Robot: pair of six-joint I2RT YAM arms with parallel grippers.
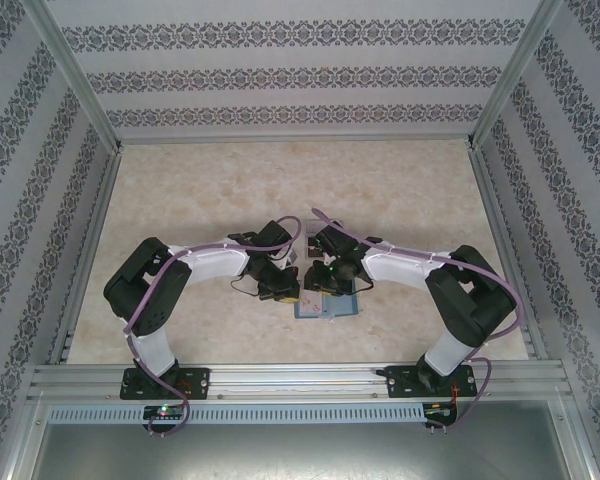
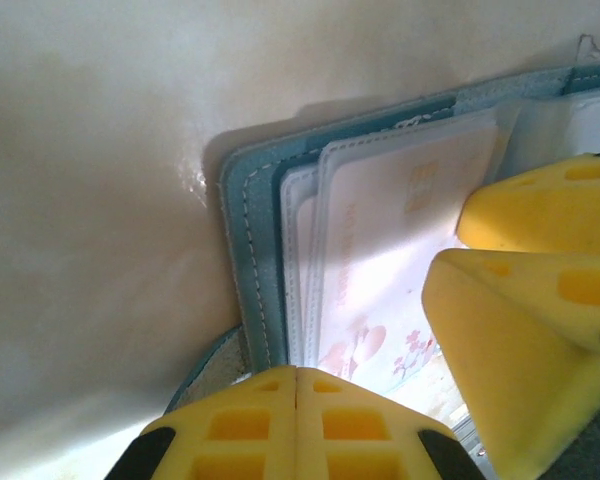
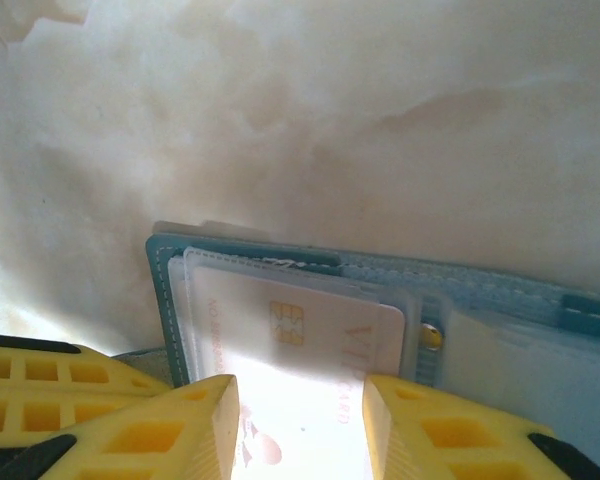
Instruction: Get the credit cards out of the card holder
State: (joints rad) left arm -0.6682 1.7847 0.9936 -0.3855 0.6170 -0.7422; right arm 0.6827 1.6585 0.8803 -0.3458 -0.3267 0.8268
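The teal card holder (image 3: pixel 164 290) lies open on the table (image 1: pixel 220 190), between the two arms in the top view (image 1: pixel 330 308). A pale credit card (image 3: pixel 300 345) with a gold chip sits in its clear sleeve, its right end poking out. My right gripper (image 3: pixel 298 385) is open just above that card, one yellow finger over each side, gripping nothing. My left gripper (image 2: pixel 297 372) is shut and empty, its tips down at the holder's (image 2: pixel 245 230) left edge. From the left wrist, the card (image 2: pixel 390 230) shows beside the right gripper's fingers (image 2: pixel 525 340).
The marbled tabletop spreads free to both sides of the holder. Patterned walls and aluminium frame posts (image 1: pixel 75 85) enclose the table, and a rail (image 1: pixel 300 378) runs along the near edge by the arm bases.
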